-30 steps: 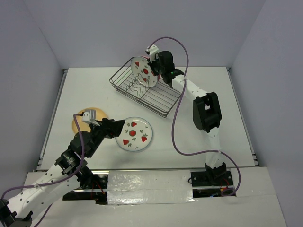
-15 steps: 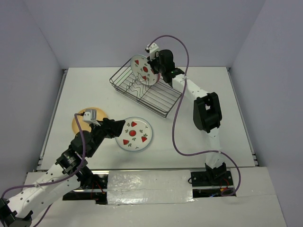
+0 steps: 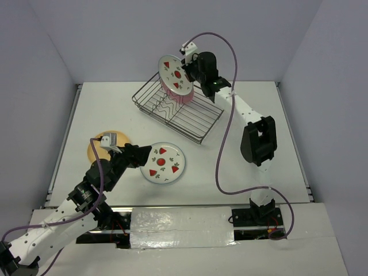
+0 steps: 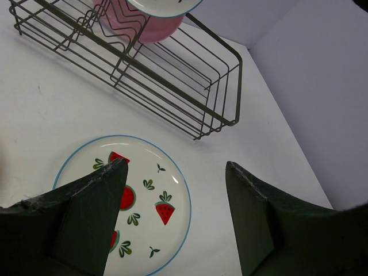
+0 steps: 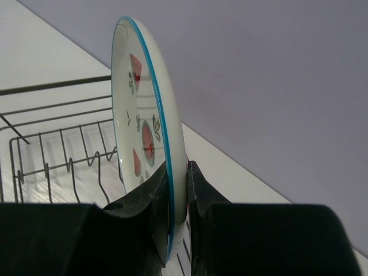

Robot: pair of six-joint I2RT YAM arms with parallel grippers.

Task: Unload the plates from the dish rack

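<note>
Above the dish rack (image 3: 184, 118), the right gripper (image 5: 177, 187) is clamped on the rim of 1 upright fruit-print plate (image 3: 174, 75). 1 pink plate (image 3: 184, 96) stands in the rack. The orange plate (image 3: 91, 152) and second fruit-print plate (image 3: 163, 163) lie on the table (image 3: 109, 109). Unloading looks half done; next, the held plate needs carrying over and laying flat. The left gripper (image 4: 174, 172) hovers wide open, empty, over the second fruit-print plate's edge.

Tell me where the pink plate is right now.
In the top view the pink plate stands in the dish rack at the far centre, just beneath the fruit-print plate held up by the right gripper.
</note>
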